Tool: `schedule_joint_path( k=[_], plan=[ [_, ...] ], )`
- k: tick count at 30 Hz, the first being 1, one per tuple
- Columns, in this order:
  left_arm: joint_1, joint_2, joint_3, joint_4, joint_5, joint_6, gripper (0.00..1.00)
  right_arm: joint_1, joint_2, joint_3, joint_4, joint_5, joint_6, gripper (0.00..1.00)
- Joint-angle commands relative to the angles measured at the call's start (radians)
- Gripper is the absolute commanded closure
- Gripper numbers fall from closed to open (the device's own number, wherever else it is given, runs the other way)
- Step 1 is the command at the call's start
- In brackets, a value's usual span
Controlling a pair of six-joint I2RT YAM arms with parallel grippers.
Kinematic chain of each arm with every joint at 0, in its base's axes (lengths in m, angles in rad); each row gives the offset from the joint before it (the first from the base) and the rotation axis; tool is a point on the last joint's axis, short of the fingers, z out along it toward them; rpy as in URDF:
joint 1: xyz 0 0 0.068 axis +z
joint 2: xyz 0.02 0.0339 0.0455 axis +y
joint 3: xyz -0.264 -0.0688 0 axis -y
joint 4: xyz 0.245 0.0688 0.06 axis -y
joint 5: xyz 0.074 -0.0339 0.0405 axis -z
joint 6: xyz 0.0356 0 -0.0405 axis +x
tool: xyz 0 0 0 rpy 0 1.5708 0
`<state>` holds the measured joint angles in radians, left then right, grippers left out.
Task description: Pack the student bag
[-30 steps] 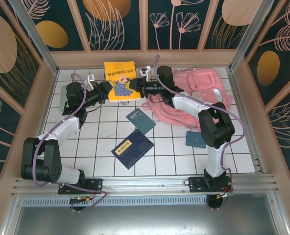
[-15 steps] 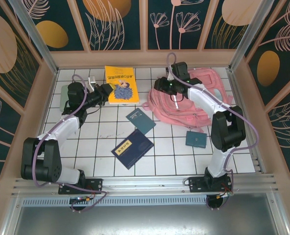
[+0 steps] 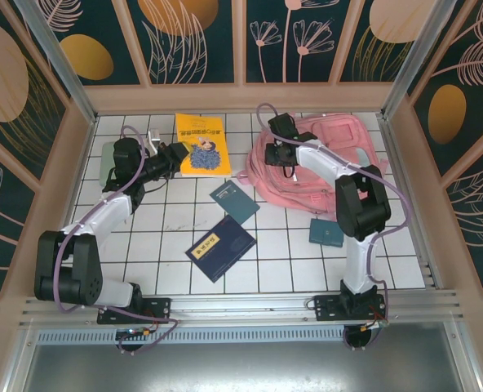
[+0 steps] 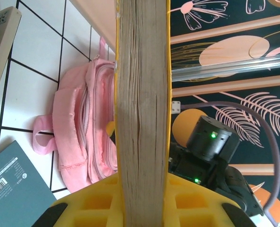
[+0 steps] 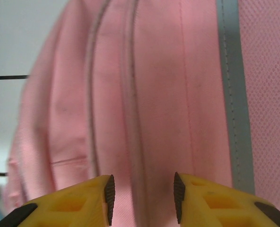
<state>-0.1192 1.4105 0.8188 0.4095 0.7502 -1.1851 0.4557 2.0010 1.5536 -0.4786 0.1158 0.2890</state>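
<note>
1. The student bag [image 5: 178, 85] lies on the tiled table [image 3: 144, 245], directly under the right pincer [image 5: 144, 196]. Its zip seams run lengthwise past the fingertips. No gaping mouth shows, so I judge it not yet opened for packing.
2. The right pincer's fingers stand apart with nothing clamped. Whether they touch the fabric I cannot tell.
3. The left pincer [image 4: 142, 208] is clamped on a thick yellow book [image 4: 142, 109], with the page edge facing its wrist camera. The bag lies to the right of the book.
4. A teal notebook [image 3: 235, 202], a dark blue book [image 3: 219, 247] and a small teal book [image 3: 325, 232] lie loose, nearer the arm bases than either pincer.
5. By my reading nothing is packed yet. Opening the bag and loading all four books remain.
</note>
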Motion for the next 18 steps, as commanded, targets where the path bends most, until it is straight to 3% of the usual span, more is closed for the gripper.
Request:
schedule_joint_path(
  k=[1,3,6,7,18],
  plan=[
    [-0.002,-0.053,0.017,0.038,0.013,0.041,1.00,0.007,0.036,0.043,-0.023,0.098,-0.027,0.60],
    [-0.001,-0.060,0.013,0.031,0.014,0.048,1.00,0.012,0.051,0.040,-0.017,0.125,-0.033,0.64],
    [-0.002,-0.060,0.005,0.030,0.017,0.051,1.00,0.023,0.061,0.043,-0.017,0.129,-0.041,0.94],
    [-0.002,-0.059,0.004,0.029,0.017,0.050,1.00,0.027,0.057,0.046,-0.017,0.133,-0.041,1.00],
    [-0.066,0.034,0.045,0.069,-0.055,0.044,1.00,0.010,-0.111,0.112,-0.001,0.014,-0.051,1.00]
  ],
)
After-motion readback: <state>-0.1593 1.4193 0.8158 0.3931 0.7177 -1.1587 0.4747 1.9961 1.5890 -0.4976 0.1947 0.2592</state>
